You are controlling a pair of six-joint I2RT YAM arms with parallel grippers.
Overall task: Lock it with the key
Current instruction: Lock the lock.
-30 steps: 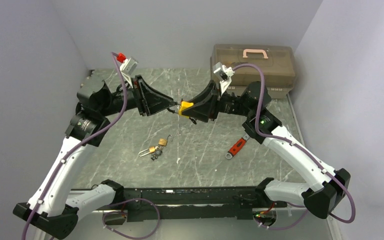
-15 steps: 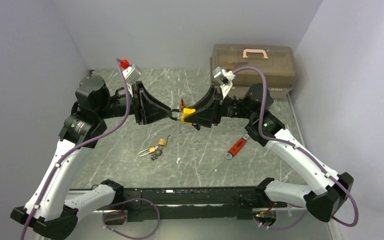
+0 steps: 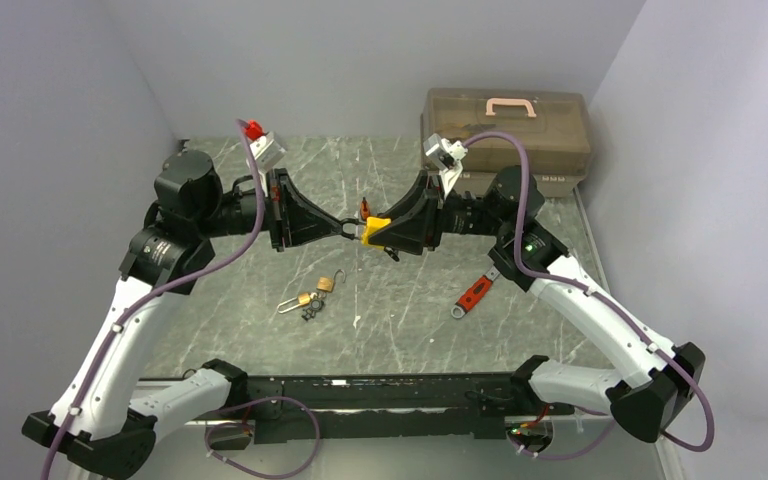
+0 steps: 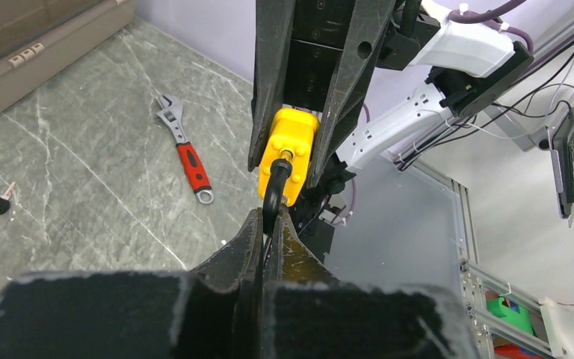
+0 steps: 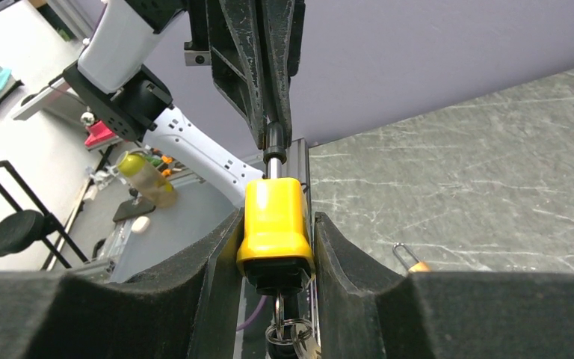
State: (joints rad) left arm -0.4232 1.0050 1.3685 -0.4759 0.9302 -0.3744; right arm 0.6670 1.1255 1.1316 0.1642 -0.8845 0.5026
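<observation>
Grey marbled counter (image 3: pixel 410 320), walled in pale lilac, lies beneath two arms meeting in mid-air at the centre of the overhead frame. Right gripper (image 3: pixel 380 233) is clamped on the flat sides of a yellow padlock (image 3: pixel 373 229), its fingers parted only by the width of the body. Left gripper (image 3: pixel 344 228) is pinched nearly together on the black shackle (image 4: pixel 274 196), just left of the body. The padlock's long axis runs left to right across the overhead view, well above the counter, with the shackle pointing to frame left. A key ring (image 5: pixel 284 329) hangs at the opposite end. Below, at lower centre, lie small brass padlocks (image 3: pixel 315 293). A red-handled adjustable wrench (image 3: pixel 473 295) sits at right, and a toolbox (image 3: pixel 505 130) stands at upper right.
</observation>
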